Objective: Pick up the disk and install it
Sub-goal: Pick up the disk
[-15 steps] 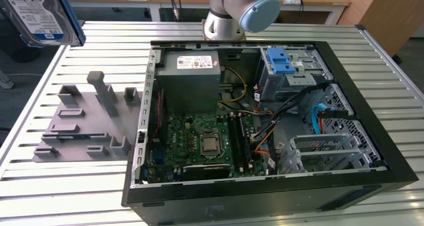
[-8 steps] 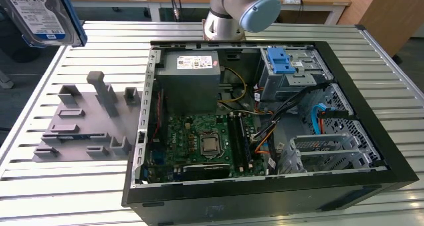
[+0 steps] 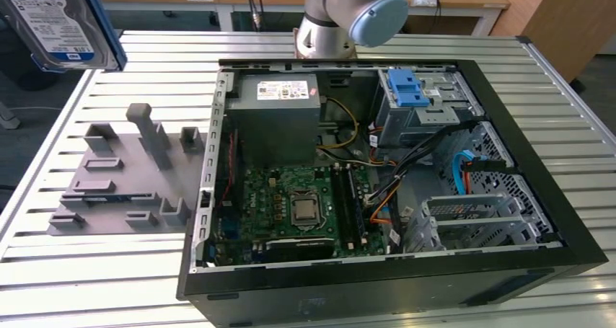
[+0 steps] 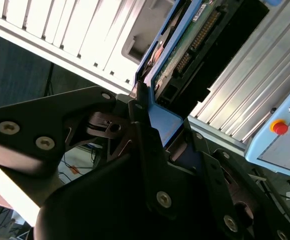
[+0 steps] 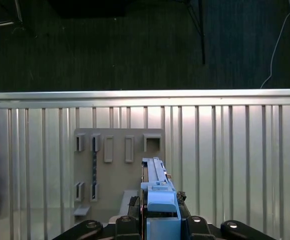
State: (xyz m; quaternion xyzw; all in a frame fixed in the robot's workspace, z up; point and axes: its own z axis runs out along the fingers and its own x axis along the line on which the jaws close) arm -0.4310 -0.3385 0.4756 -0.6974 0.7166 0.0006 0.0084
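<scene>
Closest to us in the exterior view is the disk (image 3: 53, 21), high in that view's upper left corner with its blue-and-white label facing us and a blue rail down its edge. It hangs above the slatted metal table (image 3: 97, 285), well apart from the open computer case (image 3: 385, 288).

We see the gripper (image 4: 167, 127) in the second wrist view clamped on the disk. Its black fingers (image 4: 142, 125) press against the blue rail from either side, and the disk's green circuit board (image 4: 194, 35) sticks out beyond them. Near that picture's edge is a pale blue box with a red button (image 4: 279, 127).

We look along the disk (image 5: 157, 185) edge-on in the first wrist view, where it stands out from between the gripper's fingertips (image 5: 158, 212). Below it on the table lies a grey fixture plate (image 5: 117, 165) with slots and raised posts.

We find that same plate (image 3: 120, 173) in the exterior view just beside the case, on the exterior view's left. Inside the case are a grey metal box with a white sticker (image 3: 279, 101), a green motherboard (image 3: 298, 205) nearer us, and a metal drive cage (image 3: 433, 115) towards the exterior view's right. A blue latch piece (image 3: 409, 90) sits on top of the cage, and cables (image 3: 405, 162) run between these parts. The arm's base joint (image 3: 347, 18) rises behind the case.
</scene>
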